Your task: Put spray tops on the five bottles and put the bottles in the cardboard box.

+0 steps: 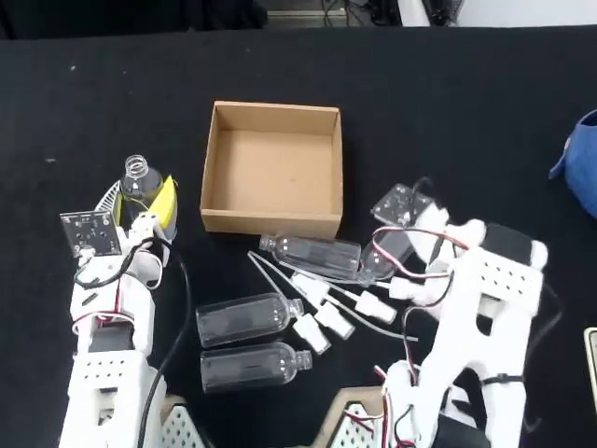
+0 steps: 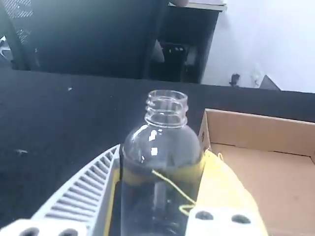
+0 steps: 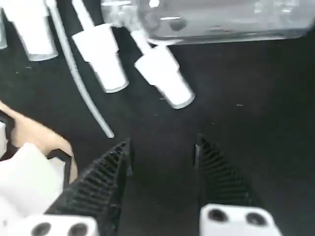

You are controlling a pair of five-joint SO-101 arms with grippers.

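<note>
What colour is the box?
The cardboard box is plain brown, best seen in the high view.

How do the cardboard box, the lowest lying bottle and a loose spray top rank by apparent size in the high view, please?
Largest: cardboard box.
Next: lowest lying bottle.
Smallest: spray top.
The gaps are clear.

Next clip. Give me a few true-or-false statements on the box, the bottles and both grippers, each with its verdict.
1. The cardboard box has nothing in it. True.
2. The left gripper holds a bottle upright beside the box. True.
3. That bottle already wears a spray top. False: its threaded neck is bare.
4. The right gripper is shut on a spray top. False: it is open with nothing between its fingers, and the spray tops lie loose beyond it.
</note>
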